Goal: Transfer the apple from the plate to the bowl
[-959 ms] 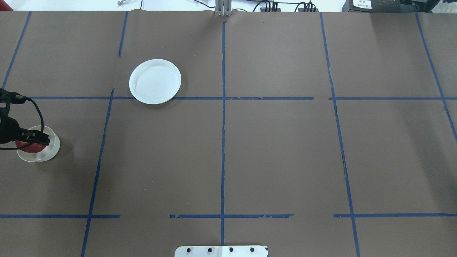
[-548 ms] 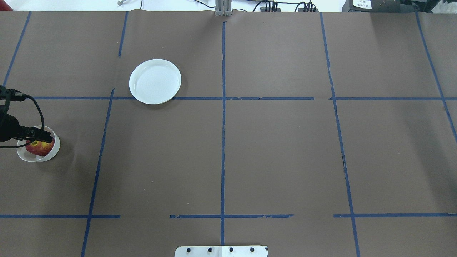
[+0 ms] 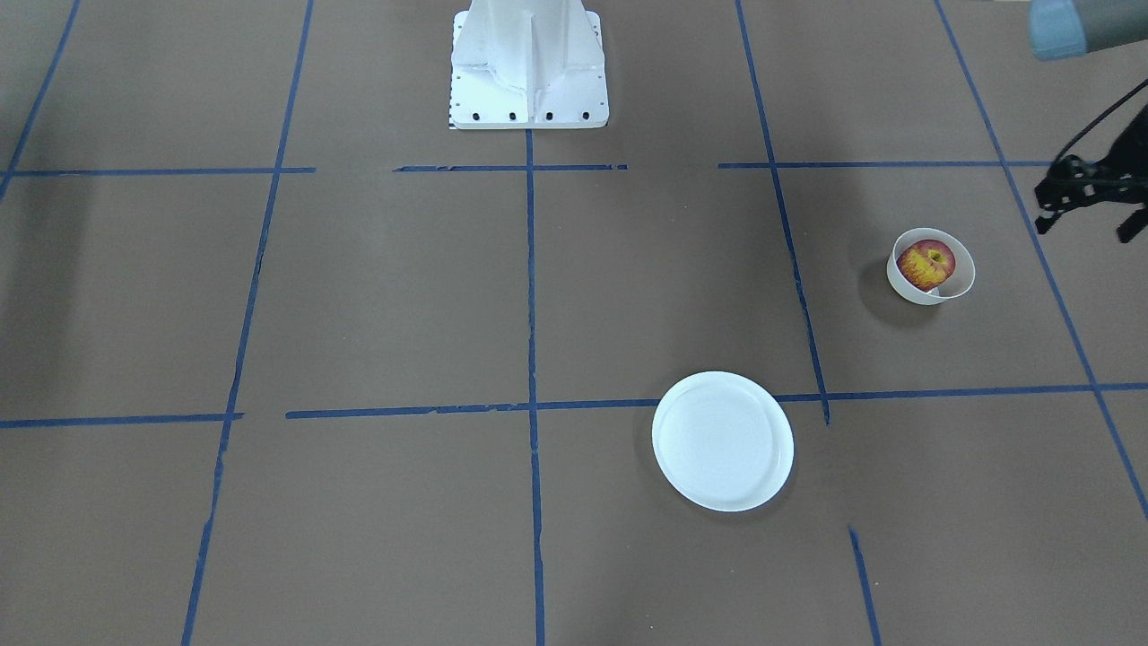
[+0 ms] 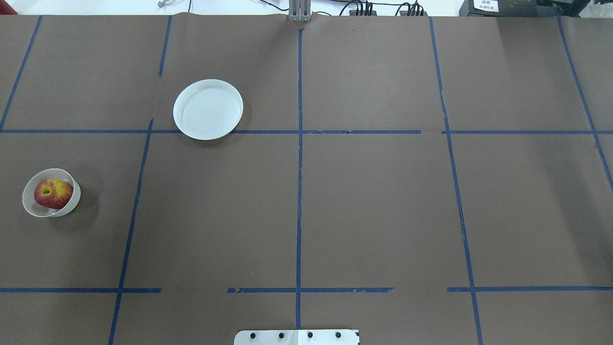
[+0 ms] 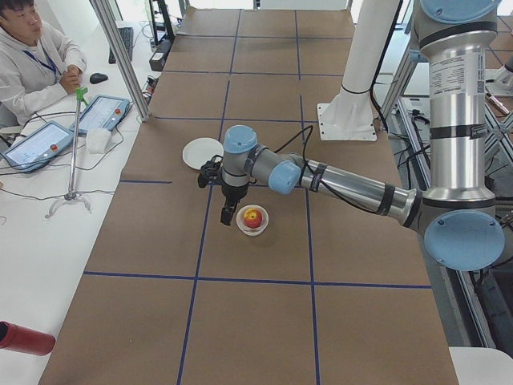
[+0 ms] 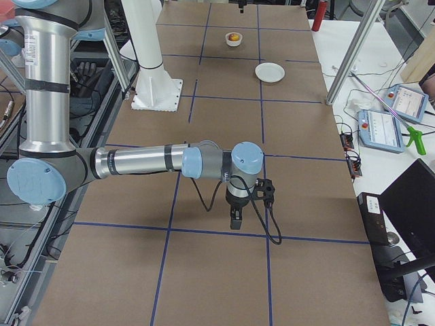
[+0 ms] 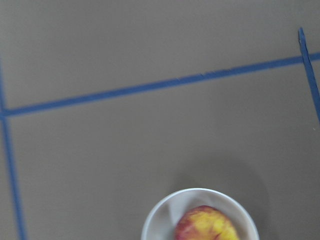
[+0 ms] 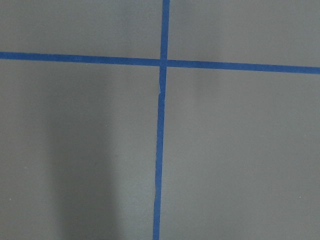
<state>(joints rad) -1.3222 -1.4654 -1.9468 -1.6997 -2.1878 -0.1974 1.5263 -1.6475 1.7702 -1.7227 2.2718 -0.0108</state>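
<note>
The red and yellow apple (image 4: pixel 52 193) lies in the small cream-white bowl (image 4: pixel 28 207) at the table's left side, stem dimple up. It also shows in the front view (image 3: pixel 926 264) and at the bottom edge of the left wrist view (image 7: pixel 206 226). The white plate (image 4: pixel 208 109) stands bare, farther out and to the right. My left gripper (image 3: pixel 1088 222) hangs above and beside the bowl, apart from the apple, its jaws spread and empty. My right gripper (image 6: pixel 234 219) shows only in the right side view, high over bare table. I cannot tell whether it is open or shut.
Brown paper with blue tape lines (image 4: pixel 299 167) covers the table. The robot's white base (image 3: pixel 529 63) stands at the middle of its edge. An operator (image 5: pixel 32 64) sits at the far side, across from the base, with tablets and a stand.
My left gripper has let go of the apple and drawn back out of the overhead view. The apple now rests uncovered in the bowl.
</note>
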